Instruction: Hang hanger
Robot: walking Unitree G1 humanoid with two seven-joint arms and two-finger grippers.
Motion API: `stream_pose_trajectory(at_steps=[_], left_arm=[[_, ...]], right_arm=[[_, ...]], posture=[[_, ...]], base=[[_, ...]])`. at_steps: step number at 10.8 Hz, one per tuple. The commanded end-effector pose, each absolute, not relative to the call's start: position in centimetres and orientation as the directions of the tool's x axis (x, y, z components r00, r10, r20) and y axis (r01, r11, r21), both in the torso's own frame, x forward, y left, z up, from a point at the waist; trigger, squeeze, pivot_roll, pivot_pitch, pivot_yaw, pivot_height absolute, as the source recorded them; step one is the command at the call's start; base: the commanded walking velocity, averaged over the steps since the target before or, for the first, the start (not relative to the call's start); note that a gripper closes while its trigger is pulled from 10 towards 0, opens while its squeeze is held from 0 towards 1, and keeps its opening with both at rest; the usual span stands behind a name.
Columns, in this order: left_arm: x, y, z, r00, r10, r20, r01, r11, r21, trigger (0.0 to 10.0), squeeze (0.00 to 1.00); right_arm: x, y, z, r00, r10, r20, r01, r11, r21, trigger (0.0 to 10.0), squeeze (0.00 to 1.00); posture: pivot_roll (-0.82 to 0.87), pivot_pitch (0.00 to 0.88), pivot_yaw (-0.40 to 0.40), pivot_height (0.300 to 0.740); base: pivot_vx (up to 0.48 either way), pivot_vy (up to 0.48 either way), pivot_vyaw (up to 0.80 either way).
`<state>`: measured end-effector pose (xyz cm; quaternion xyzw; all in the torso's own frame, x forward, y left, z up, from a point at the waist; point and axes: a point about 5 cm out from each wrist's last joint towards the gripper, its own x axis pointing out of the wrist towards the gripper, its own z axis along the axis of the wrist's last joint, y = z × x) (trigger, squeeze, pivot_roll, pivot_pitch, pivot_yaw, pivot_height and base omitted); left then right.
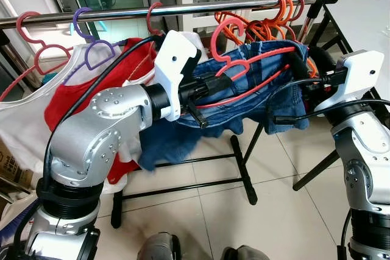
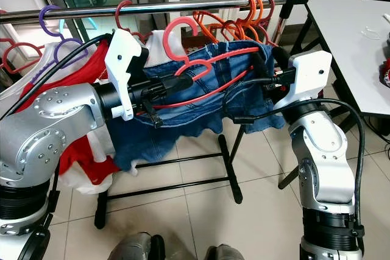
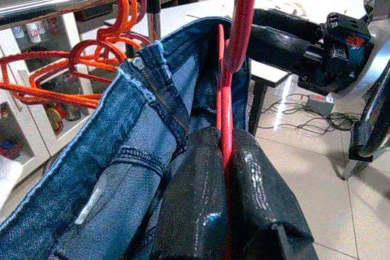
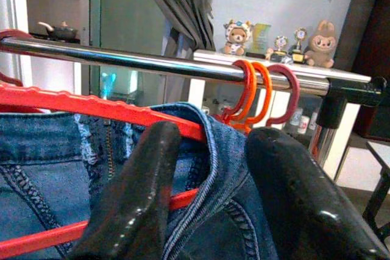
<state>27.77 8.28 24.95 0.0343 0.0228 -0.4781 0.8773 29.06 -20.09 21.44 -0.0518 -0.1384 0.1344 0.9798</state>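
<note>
A red hanger [image 1: 223,32] is inside the waistband of blue jeans [image 1: 256,98]. Its hook sits just under the steel rail [image 1: 183,9], in front of it and not over it. My left gripper [image 1: 210,84] is shut on the hanger's upper arm, near the hook; the left wrist view shows the fingers [image 3: 189,199] pinching the red bar [image 3: 226,108]. At the hanger's other end, my right gripper [image 1: 300,59] has the hanger's tip and the denim waistband between its open fingers [image 4: 140,199]. The red hanger arm [image 4: 91,106] runs behind them.
Several empty orange hangers [image 1: 274,13] crowd the rail's right end. A purple hanger [image 1: 91,47], a pink one [image 1: 36,41] and red and white garments [image 1: 73,101] hang on the left. A white table [image 1: 365,16] stands at right. The rack's black base bars [image 1: 183,190] cross the tiles.
</note>
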Motion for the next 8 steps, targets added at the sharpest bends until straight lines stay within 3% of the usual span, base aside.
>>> stream_pose_trajectory(at_steps=[1, 8], left_arm=[[27.28, 7.81, 26.35, 0.514, -0.857, -0.030, 0.856, 0.510, 0.086, 0.0, 0.00], [27.59, 7.99, 26.62, 0.534, -0.846, -0.014, 0.843, 0.531, 0.089, 0.0, 0.00]], right_arm=[[29.10, -20.08, 21.69, 0.922, 0.281, 0.267, -0.249, 0.957, -0.148, 0.0, 0.00], [28.98, -20.39, 21.55, 0.926, 0.274, 0.258, -0.241, 0.958, -0.155, 0.0, 0.00]], posture=[[0.03, 0.053, 0.015, 0.740], [0.03, 0.049, 0.007, 0.740]], base=[[0.000, 0.000, 0.00], [0.000, 0.000, 0.00]])
